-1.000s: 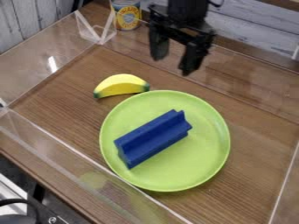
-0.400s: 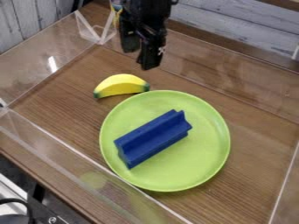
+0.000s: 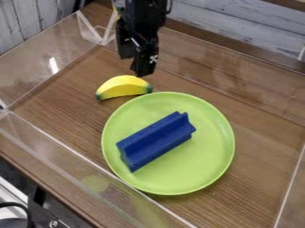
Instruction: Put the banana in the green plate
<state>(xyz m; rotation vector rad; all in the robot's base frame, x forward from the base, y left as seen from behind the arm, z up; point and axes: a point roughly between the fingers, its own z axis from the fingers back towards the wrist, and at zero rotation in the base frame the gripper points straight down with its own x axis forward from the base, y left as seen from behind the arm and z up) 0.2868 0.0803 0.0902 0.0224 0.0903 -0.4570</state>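
Hand (image 3: 143, 61), black with jaws spread wide and empty, hangs just beyond the small curved yellow plastic banana (image 3: 123, 86), which lies on the desk (image 3: 256, 98) touching the far-left rim of the large round lime-green plate (image 3: 212, 165). A closing finger could strike the rim or nudge the smooth banana away. Brown wood-grain desk, clear walls around.

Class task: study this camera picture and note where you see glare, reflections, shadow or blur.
Camera view: white glare streaks run along the clear wall at the left and front; the wooden table has a soft sheen; the gripper is slightly blurred; the blue block shades the green plate; the banana looks sharp.
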